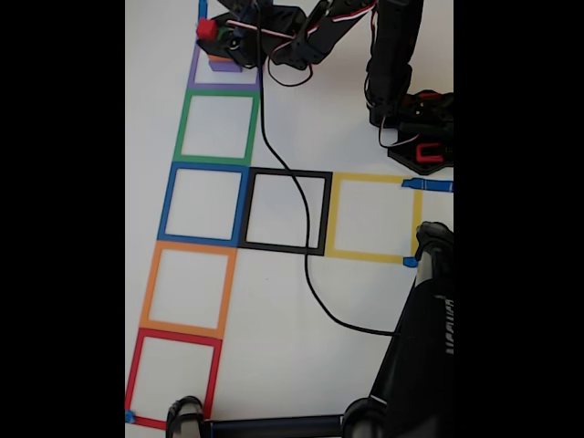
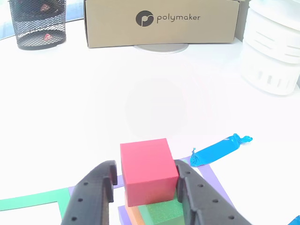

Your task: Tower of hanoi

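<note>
In the other view the smallest cube [image 2: 149,171] was held above the stacked cubes [image 2: 159,212], between the gripper [image 2: 146,180] fingers – one finger [image 2: 96,192] left, the other right. Behind, a cardboard box [image 2: 159,23] stood between a mesh basket [image 2: 35,26] and a ribbed container [image 2: 272,51] – the stack inside the topmost tape square [image 1: 224,78] in the fixed view

The cubes stand stacked near the table's far left corner in the fixed view. The red cube [image 2: 149,171] is held upright above the green cube [image 2: 161,211]; below show slivers of orange cube [image 2: 135,215] and purple cube [image 1: 225,66].
</note>
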You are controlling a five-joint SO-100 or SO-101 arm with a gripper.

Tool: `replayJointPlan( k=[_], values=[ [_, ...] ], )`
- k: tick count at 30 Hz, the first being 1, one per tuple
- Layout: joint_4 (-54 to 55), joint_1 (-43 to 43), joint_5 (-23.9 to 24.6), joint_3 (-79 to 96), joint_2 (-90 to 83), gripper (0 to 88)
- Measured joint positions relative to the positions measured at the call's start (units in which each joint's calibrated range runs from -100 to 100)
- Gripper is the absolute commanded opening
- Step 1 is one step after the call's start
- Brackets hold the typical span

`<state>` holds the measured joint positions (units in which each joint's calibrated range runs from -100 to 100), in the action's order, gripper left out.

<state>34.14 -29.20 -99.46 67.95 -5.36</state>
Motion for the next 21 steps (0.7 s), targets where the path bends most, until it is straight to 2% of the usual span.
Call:
replayJointPlan(
  k=[21],
  values=[
    [-3.9, 1.9, 0.0, 0.0, -2.8, 2.9]
  ],
)
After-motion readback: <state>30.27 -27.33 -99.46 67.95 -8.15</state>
